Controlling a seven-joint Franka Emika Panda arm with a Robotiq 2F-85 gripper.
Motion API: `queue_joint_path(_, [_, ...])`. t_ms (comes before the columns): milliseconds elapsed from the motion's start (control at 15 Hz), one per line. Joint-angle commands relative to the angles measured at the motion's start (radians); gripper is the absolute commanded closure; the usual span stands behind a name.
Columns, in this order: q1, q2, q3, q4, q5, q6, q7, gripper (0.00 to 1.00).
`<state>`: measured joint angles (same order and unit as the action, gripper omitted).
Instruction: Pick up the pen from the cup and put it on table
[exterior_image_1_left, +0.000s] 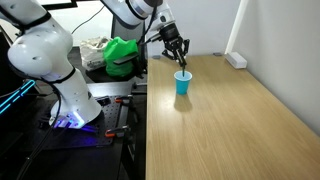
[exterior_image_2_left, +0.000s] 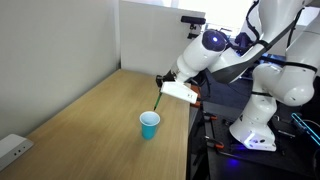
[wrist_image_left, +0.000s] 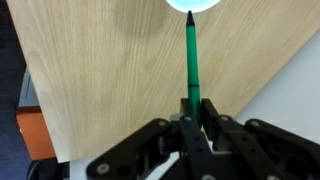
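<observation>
My gripper (exterior_image_1_left: 178, 52) is shut on the green pen (wrist_image_left: 192, 62) and holds it tilted above the light-blue cup (exterior_image_1_left: 182, 82). The pen's tip is just over the cup's rim (wrist_image_left: 190, 6) in the wrist view. In an exterior view the pen (exterior_image_2_left: 158, 99) hangs from the gripper (exterior_image_2_left: 163, 88), above and a little to the right of the cup (exterior_image_2_left: 149, 125). The cup stands upright on the light tan wooden table (exterior_image_1_left: 220, 130), near its edge beside the robot.
A dark bench with a green cloth (exterior_image_1_left: 122, 55) stands beside the table by the robot base (exterior_image_1_left: 70, 95). A white power strip (exterior_image_1_left: 236, 60) lies at the table's far edge; it also shows in an exterior view (exterior_image_2_left: 12, 148). A white wall (exterior_image_2_left: 150, 35) runs behind the table.
</observation>
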<state>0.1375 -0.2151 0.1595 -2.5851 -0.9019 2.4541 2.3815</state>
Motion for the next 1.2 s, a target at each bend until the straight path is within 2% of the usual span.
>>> queue_joint_path(0, [-0.055, -0.053, -0.016, -0.063, -0.032, 0.087, 0.080, 0.96])
queue_joint_path(400, [-0.143, -0.038, -0.072, -0.076, -0.017, 0.195, 0.082, 0.96])
queue_joint_path(800, [-0.198, 0.024, -0.178, -0.045, -0.020, 0.349, 0.056, 0.96])
queue_joint_path(1133, [-0.217, 0.118, -0.262, -0.012, 0.020, 0.491, -0.003, 0.96])
